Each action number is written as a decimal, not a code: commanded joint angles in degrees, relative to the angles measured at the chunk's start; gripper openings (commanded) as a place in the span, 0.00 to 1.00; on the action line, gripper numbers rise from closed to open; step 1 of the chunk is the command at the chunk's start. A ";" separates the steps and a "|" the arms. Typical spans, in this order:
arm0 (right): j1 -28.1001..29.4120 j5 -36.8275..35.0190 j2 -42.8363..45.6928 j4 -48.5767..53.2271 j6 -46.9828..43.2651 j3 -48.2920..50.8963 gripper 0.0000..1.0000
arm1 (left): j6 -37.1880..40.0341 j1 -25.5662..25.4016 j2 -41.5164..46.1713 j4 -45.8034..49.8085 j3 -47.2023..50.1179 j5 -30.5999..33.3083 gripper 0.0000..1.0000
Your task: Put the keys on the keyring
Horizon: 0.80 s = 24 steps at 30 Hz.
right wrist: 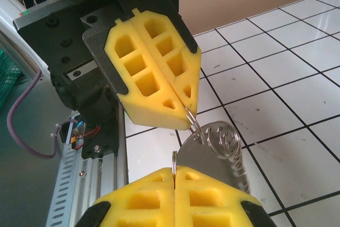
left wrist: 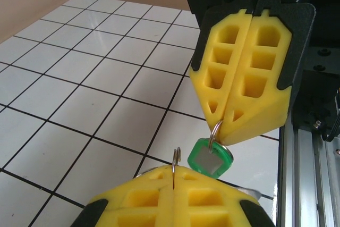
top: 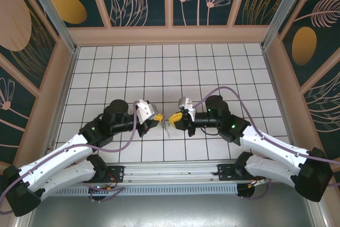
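With the left pincer (right wrist: 183,103) clenched on the keyring (right wrist: 204,158) and the right pincer (left wrist: 226,119) clenched on the keys (left wrist: 211,158), both aloft over the surface's (top: 212,67) middle, threading probably wanted ring edges aligned and a slow approach.

No text, number, brand or sign can be read; the green key (left wrist: 211,158) has a plain pale insert, the wall panels (top: 139,3) only drawn plants
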State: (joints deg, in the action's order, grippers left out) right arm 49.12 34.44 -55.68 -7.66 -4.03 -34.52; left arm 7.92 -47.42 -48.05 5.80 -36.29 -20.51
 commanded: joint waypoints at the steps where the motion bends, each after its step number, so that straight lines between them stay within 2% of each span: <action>1: 0.45 1.39 -0.96 -2.83 -0.13 -2.55 0.00 | 1.06 -0.17 0.49 -1.05 -1.76 0.36 0.00; 24: 0.68 0.29 -4.64 -5.74 1.05 -4.57 0.00 | 1.46 -0.86 0.11 -1.14 -1.67 2.41 0.00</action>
State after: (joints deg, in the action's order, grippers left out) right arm 49.25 35.03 -60.12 -10.79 -3.70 -37.04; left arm 8.49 -47.81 -48.05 5.80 -36.29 -18.59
